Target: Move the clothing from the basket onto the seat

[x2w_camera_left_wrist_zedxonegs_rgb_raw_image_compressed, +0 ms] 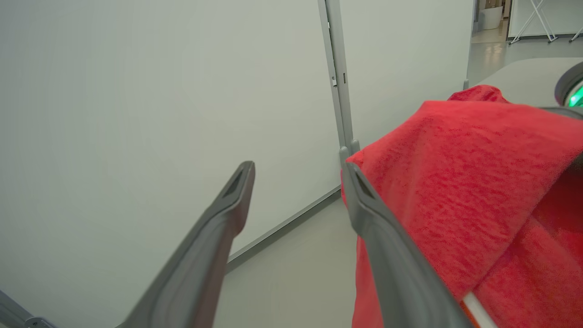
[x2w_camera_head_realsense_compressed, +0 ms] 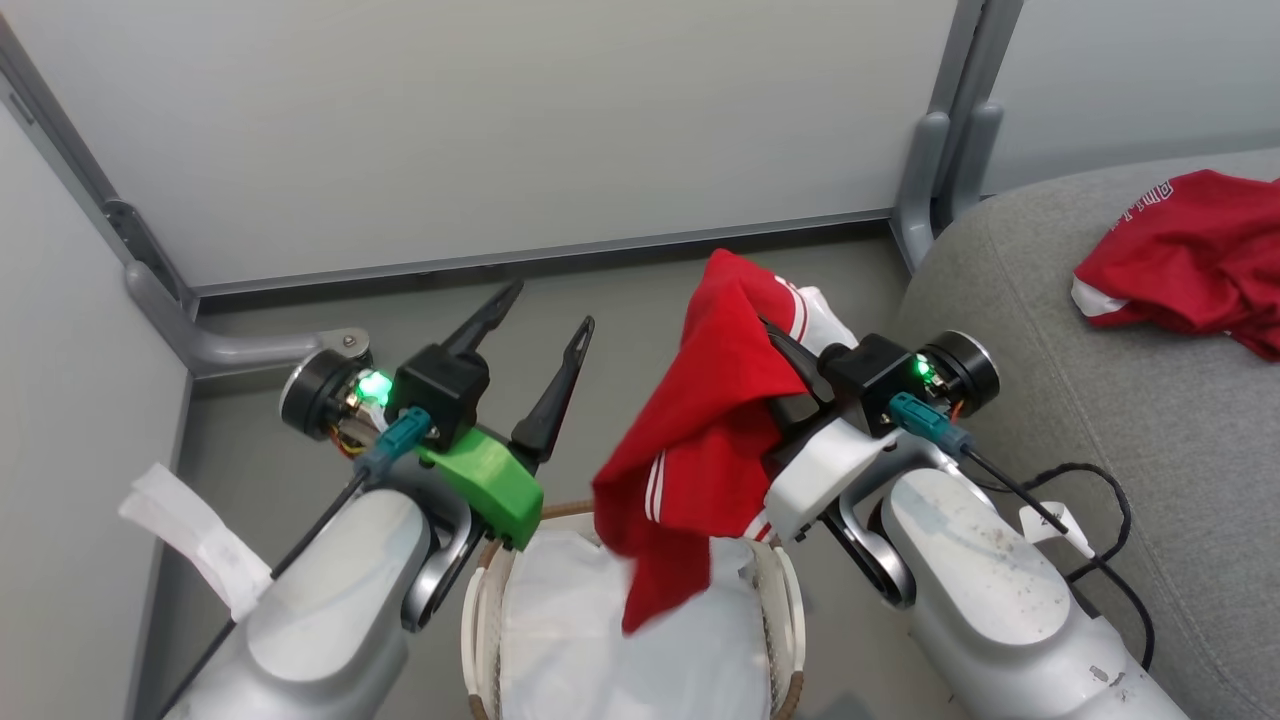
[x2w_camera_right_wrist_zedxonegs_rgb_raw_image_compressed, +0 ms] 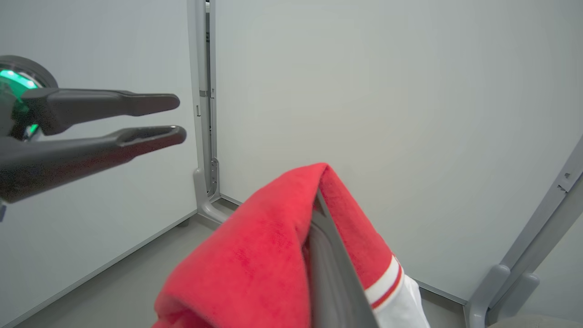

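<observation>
**Limp red garment held over the basket; lettering too partial to be read**

The red garment (x2w_camera_head_realsense_compressed: 700, 420) is clamped in the right gripper (x2w_camera_right_wrist_zedxonegs_rgb_raw_image_compressed: 318, 200), whose fingers are closed and largely wrapped by the cloth. It hangs above the basket (x2w_camera_head_realsense_compressed: 480, 600) at 6 o'clock in the head view, with its lowest fold dangling over the white liner (x2w_camera_head_realsense_compressed: 580, 620). The left gripper (x2w_camera_head_realsense_compressed: 550, 308) is held at 10 o'clock with its fingers apart and nothing between them.

The cloth is judged light, soft and shapeless. It can be expected to sag, swing and perhaps snag on the rim. A bunched fold or the striped white hem is judged the surest hold.

A second red garment (x2w_camera_head_realsense_compressed: 1190, 255) lies on the seat (x2w_camera_head_realsense_compressed: 1100, 400) at 2 o'clock. White lettering is seen on it, but only in part, and cannot be read. No brand can be made out.
</observation>
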`<state>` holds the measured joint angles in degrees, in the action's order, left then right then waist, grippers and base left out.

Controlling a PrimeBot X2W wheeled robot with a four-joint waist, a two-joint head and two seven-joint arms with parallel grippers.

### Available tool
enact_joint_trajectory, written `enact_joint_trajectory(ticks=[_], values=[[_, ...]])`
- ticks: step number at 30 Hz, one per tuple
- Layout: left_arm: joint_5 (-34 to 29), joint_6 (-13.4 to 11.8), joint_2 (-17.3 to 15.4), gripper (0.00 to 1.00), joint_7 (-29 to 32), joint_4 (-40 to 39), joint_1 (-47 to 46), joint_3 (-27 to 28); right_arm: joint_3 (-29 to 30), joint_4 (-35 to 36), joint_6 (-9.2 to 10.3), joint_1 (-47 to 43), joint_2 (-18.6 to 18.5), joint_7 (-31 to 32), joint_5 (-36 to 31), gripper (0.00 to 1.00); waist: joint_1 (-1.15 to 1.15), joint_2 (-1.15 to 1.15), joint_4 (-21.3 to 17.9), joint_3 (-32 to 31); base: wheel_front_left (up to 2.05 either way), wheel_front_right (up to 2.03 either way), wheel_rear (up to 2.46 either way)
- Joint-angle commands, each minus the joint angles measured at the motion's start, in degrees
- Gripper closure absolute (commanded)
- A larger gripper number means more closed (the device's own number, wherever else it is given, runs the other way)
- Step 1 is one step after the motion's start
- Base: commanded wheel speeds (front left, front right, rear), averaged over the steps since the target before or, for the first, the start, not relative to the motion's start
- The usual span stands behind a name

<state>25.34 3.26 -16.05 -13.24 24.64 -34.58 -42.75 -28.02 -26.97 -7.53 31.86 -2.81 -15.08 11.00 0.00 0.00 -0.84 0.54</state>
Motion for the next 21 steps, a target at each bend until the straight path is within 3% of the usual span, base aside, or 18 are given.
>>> enact_joint_trajectory(ticks=[1, 13, 21], values=[[0.6, -0.4, 0.1, 0.0, -0.6, 0.6, 1.7, 0.1, 0.5, 0.4, 0.08, -1.0, -0.2, -0.1, -0.5, 1.0, 0.0, 0.0, 0.0, 0.1, 0.0, 0.0, 0.0], [1.9, 0.4, 3.1, 0.0, -1.9, 1.4, 10.0, -0.7, 5.6, 2.2, 0.08, -3.2, -1.9, -0.1, -2.5, 1.0, 0.0, 0.0, -0.2, 0.7, 0.0, 0.0, 0.0], [1.7, 0.4, 5.5, 0.0, -2.0, -1.5, 14.1, 0.4, 9.6, 4.3, 0.08, -5.0, -3.2, -0.1, -3.6, 1.0, 0.0, 0.0, -2.3, 1.5, 0.0, 0.0, 0.0]])
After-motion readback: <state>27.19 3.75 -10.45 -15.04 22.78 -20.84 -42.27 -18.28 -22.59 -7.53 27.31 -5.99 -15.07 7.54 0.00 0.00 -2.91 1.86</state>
